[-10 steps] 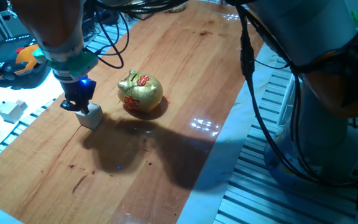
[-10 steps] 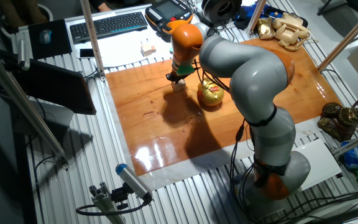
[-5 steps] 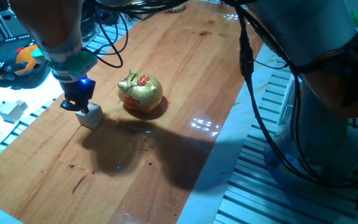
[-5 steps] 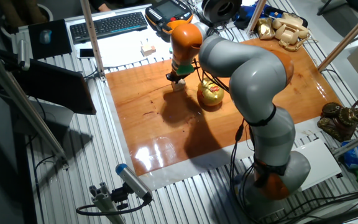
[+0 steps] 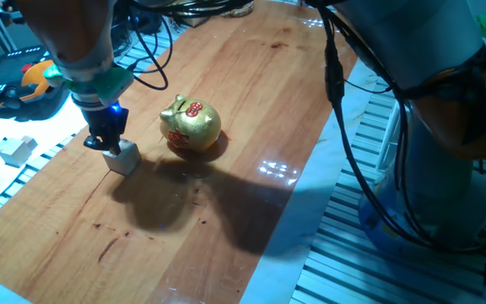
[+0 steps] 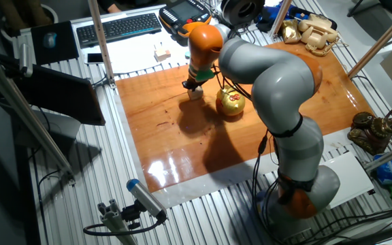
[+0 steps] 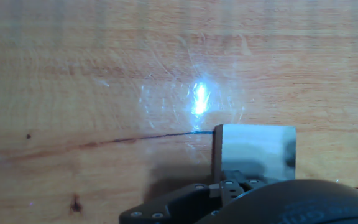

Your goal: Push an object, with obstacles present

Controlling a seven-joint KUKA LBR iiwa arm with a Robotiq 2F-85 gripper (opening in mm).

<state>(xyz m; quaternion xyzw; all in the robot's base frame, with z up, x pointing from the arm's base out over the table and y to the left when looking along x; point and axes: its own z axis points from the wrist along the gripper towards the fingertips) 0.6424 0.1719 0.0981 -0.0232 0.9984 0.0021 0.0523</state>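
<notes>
The object, a small pale cube (image 5: pixel 125 158), rests on the wooden table (image 5: pixel 251 101) near its left edge. My gripper (image 5: pixel 106 145) stands just behind and above it, fingers together and touching the cube's upper far edge. The other fixed view shows the gripper (image 6: pixel 192 86) over the cube (image 6: pixel 195 94). In the hand view, the cube (image 7: pixel 257 152) lies directly ahead of the gripper (image 7: pixel 229 185). The obstacle, a golden piggy bank (image 5: pixel 191 127) with red markings, sits a short way to the cube's right, also visible as the pig (image 6: pixel 231 102) from the other side.
A whiter block (image 5: pixel 15 149) lies off the table on the pale surface to the left. Cables hang over the table's far end. A keyboard (image 6: pixel 118 27) and a gold telephone (image 6: pixel 312 30) sit beyond the table. The arm's base stands at the right edge.
The gripper and cube have barely shifted. A blue glint on the wood in front of the cube has gone.
</notes>
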